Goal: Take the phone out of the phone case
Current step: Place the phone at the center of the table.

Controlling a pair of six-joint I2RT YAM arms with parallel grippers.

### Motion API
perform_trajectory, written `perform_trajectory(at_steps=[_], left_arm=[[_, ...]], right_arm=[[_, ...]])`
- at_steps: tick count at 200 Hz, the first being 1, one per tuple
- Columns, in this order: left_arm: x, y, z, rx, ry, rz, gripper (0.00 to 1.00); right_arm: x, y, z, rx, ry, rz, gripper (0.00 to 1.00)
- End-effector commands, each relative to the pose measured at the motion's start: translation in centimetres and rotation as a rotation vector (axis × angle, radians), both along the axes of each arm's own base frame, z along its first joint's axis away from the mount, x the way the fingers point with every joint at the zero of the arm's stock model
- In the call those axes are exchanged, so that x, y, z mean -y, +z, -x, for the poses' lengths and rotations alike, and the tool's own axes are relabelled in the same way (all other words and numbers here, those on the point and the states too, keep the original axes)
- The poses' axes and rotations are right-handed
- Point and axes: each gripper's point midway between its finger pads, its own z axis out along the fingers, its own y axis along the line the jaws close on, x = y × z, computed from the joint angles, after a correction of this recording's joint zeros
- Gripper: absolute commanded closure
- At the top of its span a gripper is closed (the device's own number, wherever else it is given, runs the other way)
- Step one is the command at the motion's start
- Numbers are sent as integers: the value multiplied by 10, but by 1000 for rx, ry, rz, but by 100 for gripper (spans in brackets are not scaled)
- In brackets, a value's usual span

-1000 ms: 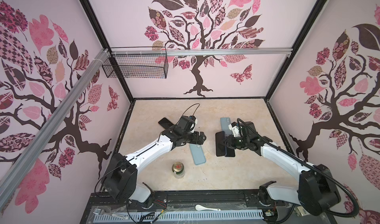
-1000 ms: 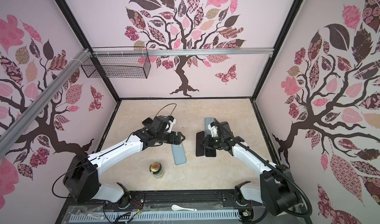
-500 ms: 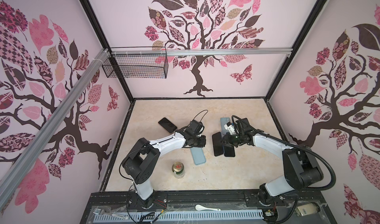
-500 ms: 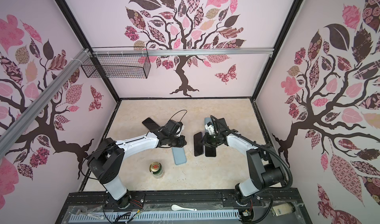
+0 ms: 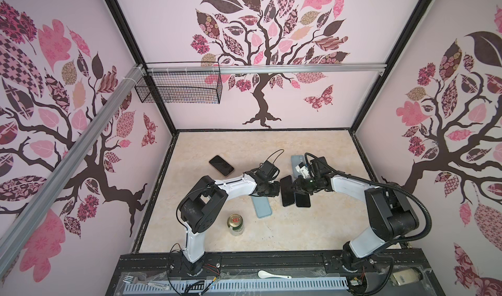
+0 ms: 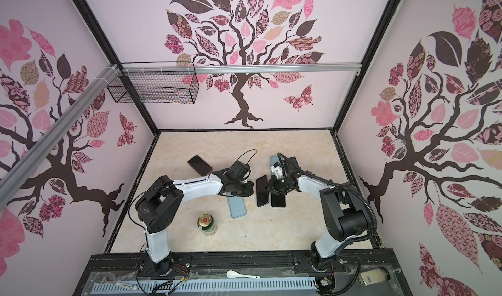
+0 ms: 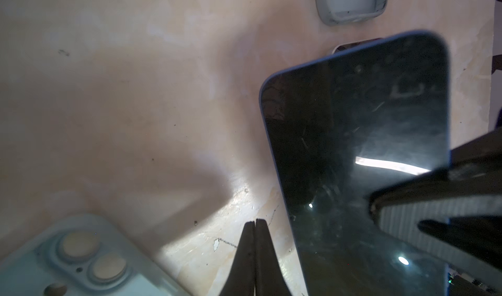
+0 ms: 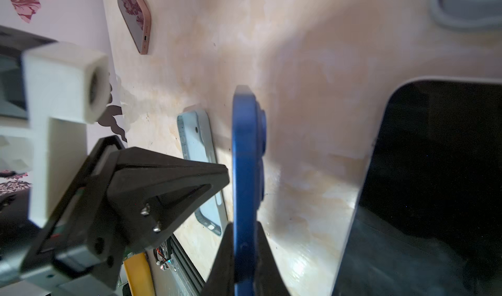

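My right gripper [image 5: 294, 190] is shut on the phone [image 5: 287, 190], a blue one with a dark screen, and holds it on edge above the table. In the right wrist view the phone's blue edge [image 8: 245, 158] runs up from between the jaws of the right gripper [image 8: 245, 226]. The light blue phone case [image 5: 261, 206] lies flat and empty on the table, apart from the phone. My left gripper [image 5: 275, 190] is shut with nothing in it, right beside the phone's screen [image 7: 353, 145]. Its closed tips [image 7: 255, 221] hang over bare table between the case [image 7: 81, 259] and the phone.
A second dark phone [image 5: 303, 199] lies flat just right of the held one. Another phone [image 5: 221, 165] lies at the back left, and a grey case [image 5: 296, 161] sits behind my right wrist. A green can [image 5: 235, 224] stands near the front.
My left gripper has closed from open to shut on nothing. The right gripper keeps its hold on the blue phone.
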Motion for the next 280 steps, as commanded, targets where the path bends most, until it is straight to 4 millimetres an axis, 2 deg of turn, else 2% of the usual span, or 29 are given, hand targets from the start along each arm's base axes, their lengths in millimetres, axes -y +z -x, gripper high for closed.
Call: perform_trajectory(at_steps=[1, 59, 157, 242, 280], left_arm=[[6, 1, -8, 10, 19, 3, 99], [-13, -13, -11, 17, 82, -100, 100], [-6, -27, -5, -33, 60, -81, 100], [-8, -33, -2, -51, 66, -93, 100], [-9, -34, -2, -52, 66, -94, 100]], right_arm=[[-6, 2, -7, 6, 3, -51, 100], [-11, -10, -3, -34, 9, -89, 100], [-13, -26, 1, -83, -11, -122, 100], [-15, -37, 6, -114, -5, -124, 85], [-12, -41, 7, -116, -6, -90, 74]])
